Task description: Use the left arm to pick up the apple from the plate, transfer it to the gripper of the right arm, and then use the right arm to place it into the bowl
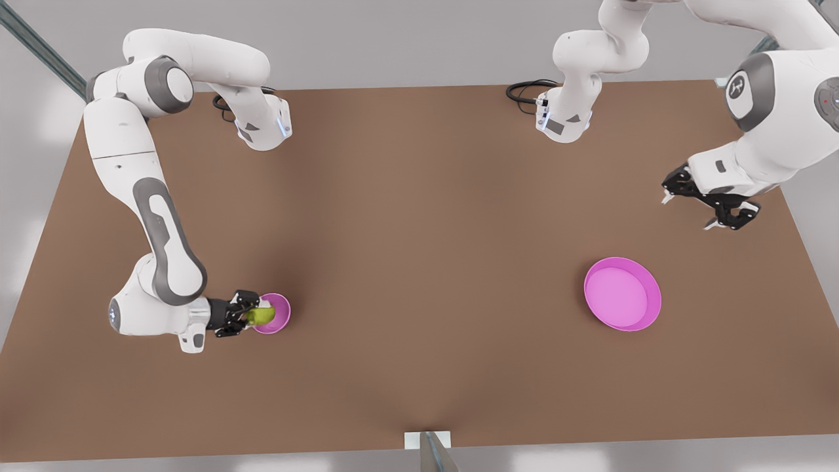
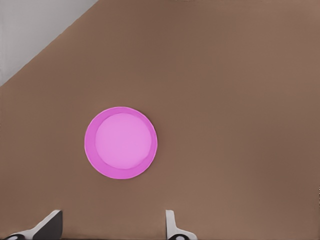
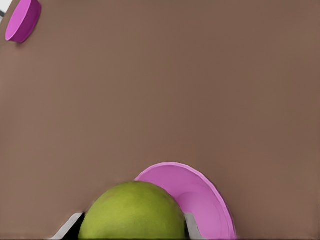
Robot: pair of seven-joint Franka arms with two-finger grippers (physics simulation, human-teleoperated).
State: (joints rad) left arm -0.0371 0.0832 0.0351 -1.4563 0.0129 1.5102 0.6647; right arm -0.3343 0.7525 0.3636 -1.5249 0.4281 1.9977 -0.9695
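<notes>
Right pincer holds apple over brown table.

Wide brown matte worktop, plain and unmarked, spanning most of the front view. Beyond its edges, pale grey floor with soft bright patches of light. A grey metal rail running diagonally at the front view's upper left — a small white bracket fixed at the near edge, centre.

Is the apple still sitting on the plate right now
No, the plate is bare; the right gripper holds the apple over the bowl.
</notes>
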